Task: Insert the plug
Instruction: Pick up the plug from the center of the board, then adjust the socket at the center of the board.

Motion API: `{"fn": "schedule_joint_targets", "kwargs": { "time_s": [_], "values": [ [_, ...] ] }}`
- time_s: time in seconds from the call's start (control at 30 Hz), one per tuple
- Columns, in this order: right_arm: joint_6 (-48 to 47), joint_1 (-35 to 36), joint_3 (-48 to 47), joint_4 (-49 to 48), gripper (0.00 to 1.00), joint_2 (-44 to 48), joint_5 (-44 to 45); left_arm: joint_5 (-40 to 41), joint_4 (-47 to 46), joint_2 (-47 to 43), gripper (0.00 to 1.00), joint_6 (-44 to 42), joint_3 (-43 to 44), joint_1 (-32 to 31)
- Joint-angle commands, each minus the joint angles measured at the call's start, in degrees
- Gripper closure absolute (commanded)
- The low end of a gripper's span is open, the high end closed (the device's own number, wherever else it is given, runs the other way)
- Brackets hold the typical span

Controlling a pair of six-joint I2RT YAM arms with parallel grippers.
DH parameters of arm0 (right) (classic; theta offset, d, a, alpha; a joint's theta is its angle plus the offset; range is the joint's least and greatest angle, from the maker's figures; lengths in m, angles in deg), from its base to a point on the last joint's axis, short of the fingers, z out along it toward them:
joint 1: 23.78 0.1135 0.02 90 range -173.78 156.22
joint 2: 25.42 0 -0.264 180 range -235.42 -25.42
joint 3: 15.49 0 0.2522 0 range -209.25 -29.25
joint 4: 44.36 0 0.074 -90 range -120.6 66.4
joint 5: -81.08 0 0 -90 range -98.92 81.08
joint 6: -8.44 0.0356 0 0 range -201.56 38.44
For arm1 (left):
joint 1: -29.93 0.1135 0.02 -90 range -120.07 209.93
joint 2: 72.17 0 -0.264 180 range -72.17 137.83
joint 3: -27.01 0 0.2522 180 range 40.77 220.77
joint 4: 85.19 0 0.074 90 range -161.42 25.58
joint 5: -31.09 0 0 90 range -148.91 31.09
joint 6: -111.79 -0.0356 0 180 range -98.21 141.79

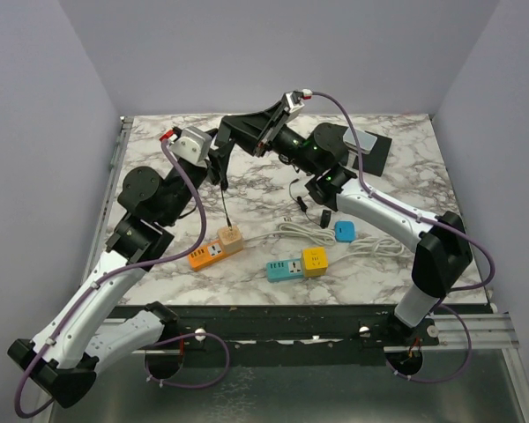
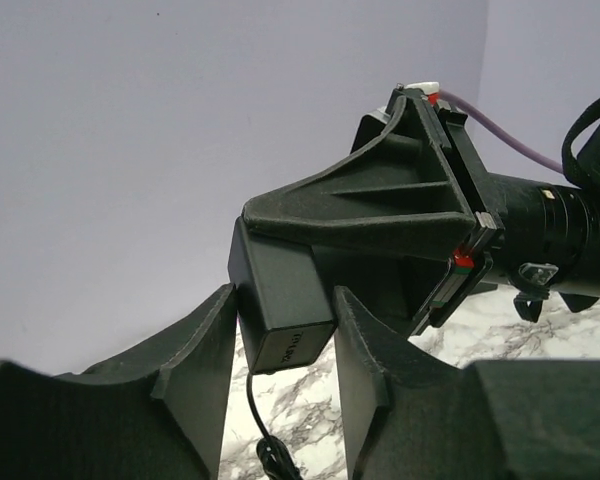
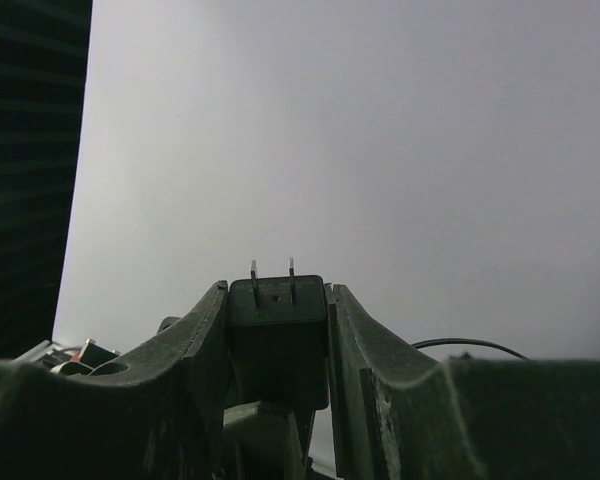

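Right end effector clamped on the black power adapter, prongs outward; left end effector closing on the adapter's cable end.

The table front is blocked by an orange strip, a blue strip and a white cable; a gap is left between the strips
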Motion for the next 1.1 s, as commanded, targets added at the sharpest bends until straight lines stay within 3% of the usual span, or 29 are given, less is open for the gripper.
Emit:
{"fn": "schedule_joint_targets", "kwargs": {
  "time_s": [0.0,0.07,0.13,0.3,0.53,0.63,0.7,0.77,0.97,1.07],
  "values": [
    [-0.71,0.82,-1.08,-0.96,0.96,-0.77,-0.87,1.25,-2.73,0.84,0.64,0.61,2.32,-0.01],
    [-0.58,0.90,-0.17,-1.41,0.95,-0.49,-1.22,1.59,-2.79,1.07,0.82,-0.11,2.63,-0.01],
    [-0.97,0.79,1.47,-1.51,0.85,0.63,-1.39,2.93,-2.79,1.01,1.00,-0.67,2.68,-0.01],
    [-6.28,-3.52,3.87,5.08,0.46,5.40,-8.03,4.87,-0.89,-0.05,1.00,-2.15,3.19,0.02],
    [-23.88,-12.50,1.07,21.74,0.01,8.49,-30.28,2.33,4.94,-1.97,1.00,-4.42,3.40,0.03],
    [-44.53,-13.15,-7.43,42.59,0.00,8.19,-33.52,-1.05,9.97,-2.40,1.00,-6.95,5.22,0.06],
    [-61.31,-12.84,-11.85,58.73,0.00,7.49,-29.55,-4.96,14.50,-2.67,1.00,-9.85,6.61,0.07],
    [-71.38,-12.73,-11.47,65.58,0.00,7.51,-25.14,-8.09,19.94,-2.26,1.00,-13.22,8.77,0.03],
    [-88.35,-8.77,-2.22,65.12,0.00,7.41,-17.97,-12.57,43.20,4.19,1.00,-27.63,19.68,0.05],
    [-92.80,-7.44,2.14,61.25,0.00,6.13,-17.92,-11.11,50.59,7.64,1.00,-29.51,22.08,0.08]
  ]
}}
